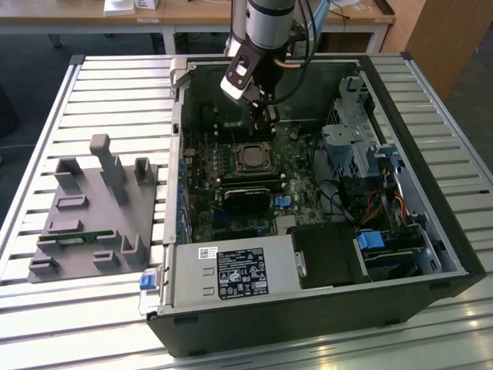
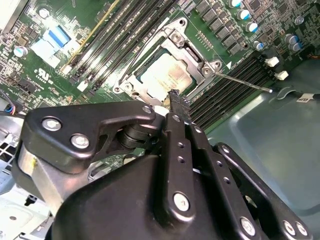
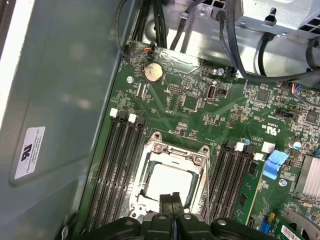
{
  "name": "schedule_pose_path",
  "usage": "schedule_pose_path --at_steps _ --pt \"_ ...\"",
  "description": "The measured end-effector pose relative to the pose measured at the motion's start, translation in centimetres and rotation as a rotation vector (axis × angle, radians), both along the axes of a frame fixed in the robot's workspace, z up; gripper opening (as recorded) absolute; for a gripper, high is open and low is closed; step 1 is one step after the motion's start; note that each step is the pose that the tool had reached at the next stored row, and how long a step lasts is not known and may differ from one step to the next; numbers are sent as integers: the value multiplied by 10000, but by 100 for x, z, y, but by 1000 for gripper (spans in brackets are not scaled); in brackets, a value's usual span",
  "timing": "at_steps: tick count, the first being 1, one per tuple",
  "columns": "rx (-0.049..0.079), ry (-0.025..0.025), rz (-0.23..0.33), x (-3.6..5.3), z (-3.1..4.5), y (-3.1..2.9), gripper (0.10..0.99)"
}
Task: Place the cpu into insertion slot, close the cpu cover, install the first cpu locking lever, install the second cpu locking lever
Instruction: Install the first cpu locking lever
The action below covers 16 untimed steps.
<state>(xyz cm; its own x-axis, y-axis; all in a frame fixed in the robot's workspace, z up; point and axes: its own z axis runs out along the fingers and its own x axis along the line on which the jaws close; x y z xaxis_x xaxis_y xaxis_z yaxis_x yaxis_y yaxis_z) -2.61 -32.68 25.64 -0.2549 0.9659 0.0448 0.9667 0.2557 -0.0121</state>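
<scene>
The small flat silver-grey square chip (image 3: 170,181) sits flat in the square black and silver socket (image 1: 253,159). The thin silver metal frame plate (image 3: 177,151) lies down around it, middle open.

The arm (image 1: 266,27) is a shiny, round, silver-grey tube. In the exterior view a white block (image 1: 235,79) sits at its 7 o'clock side, and an orange cable (image 1: 296,66) curls off at 4 o'clock. The gripper (image 2: 174,94) is black, with big rounded links (image 2: 90,131), thin flat fingers (image 2: 176,106) and round silver screws (image 2: 181,201).
</scene>
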Motion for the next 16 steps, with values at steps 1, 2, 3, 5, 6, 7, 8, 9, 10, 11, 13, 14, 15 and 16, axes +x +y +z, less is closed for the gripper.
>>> schedule_pose_path --at_steps 1,2,3,5,6,7,8,9,10,11,13,14,15,16 --pt "-1 0 19 0 0 0 106" --pt "-1 0 41 0 0 0 106" --pt "0 0 65 0 0 0 106" --pt "0 0 113 0 0 0 106" --pt "0 0 139 0 0 0 106" --pt "0 0 164 0 0 0 106" --pt "0 0 188 0 0 0 106" --pt "0 0 212 0 0 0 106" --pt "0 0 236 0 0 0 106" --pt "0 0 261 0 0 0 106" --pt "0 0 302 0 0 0 106" --pt "0 0 322 0 0 0 106" --pt "0 0 342 0 0 0 106" --pt "0 0 360 0 0 0 106"
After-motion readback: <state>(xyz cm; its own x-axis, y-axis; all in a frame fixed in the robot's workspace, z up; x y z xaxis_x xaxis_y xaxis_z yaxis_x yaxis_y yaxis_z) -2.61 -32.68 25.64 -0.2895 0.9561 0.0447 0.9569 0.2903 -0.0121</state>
